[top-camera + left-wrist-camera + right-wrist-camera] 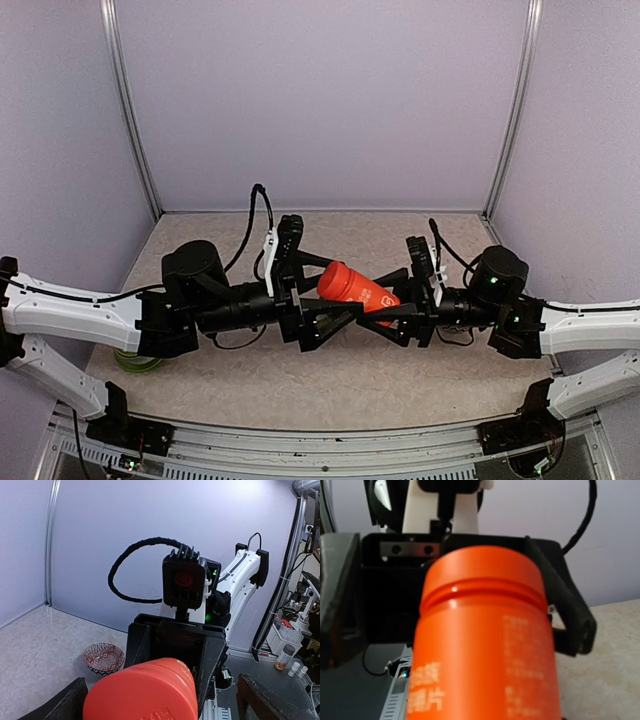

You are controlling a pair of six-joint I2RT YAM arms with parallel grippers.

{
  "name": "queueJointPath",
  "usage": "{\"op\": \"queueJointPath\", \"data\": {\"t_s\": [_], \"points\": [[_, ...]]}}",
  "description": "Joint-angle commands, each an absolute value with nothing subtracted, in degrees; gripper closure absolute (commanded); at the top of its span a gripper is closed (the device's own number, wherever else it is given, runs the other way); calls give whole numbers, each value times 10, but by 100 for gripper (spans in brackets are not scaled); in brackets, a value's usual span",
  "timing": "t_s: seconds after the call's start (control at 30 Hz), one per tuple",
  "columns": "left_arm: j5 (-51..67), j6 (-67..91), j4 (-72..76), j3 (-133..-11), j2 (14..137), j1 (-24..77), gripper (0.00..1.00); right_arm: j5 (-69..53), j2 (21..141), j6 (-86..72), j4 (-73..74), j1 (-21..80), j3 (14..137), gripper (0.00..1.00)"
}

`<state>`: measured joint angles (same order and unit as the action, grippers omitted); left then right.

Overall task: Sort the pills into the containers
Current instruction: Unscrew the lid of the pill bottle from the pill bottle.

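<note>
Red bottle [360, 290] held up in the air between two claws.
Pinched in the right claw [388, 302]; cap end [332, 281] at 10 o'clock, inside the wide-spread left claw [335, 295]. No telling where the pill containers are.

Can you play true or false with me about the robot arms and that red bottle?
1. The red bottle is up between the two arms. True.
2. The left hand is squeezed shut. False: its fingers are spread wide apart.
3. A patterned bowl sits on the table. True.
4. The green bowl is beside the right arm. False: it peeks out from under the left arm.
</note>
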<state>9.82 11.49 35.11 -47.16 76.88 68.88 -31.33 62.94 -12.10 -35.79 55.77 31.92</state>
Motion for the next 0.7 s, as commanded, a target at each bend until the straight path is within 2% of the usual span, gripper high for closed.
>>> {"op": "queueJointPath", "data": {"t_s": [0.0, 0.3, 0.67], "points": [[92, 104, 364, -483, 768, 689, 1, -332, 616, -125, -388, 559, 317, 91], [142, 87, 380, -502, 782, 683, 1, -359, 662, -144, -416, 571, 326, 91], [164, 90, 383, -491, 784, 690, 1, -228, 637, -137, -389, 573, 320, 92]]}}
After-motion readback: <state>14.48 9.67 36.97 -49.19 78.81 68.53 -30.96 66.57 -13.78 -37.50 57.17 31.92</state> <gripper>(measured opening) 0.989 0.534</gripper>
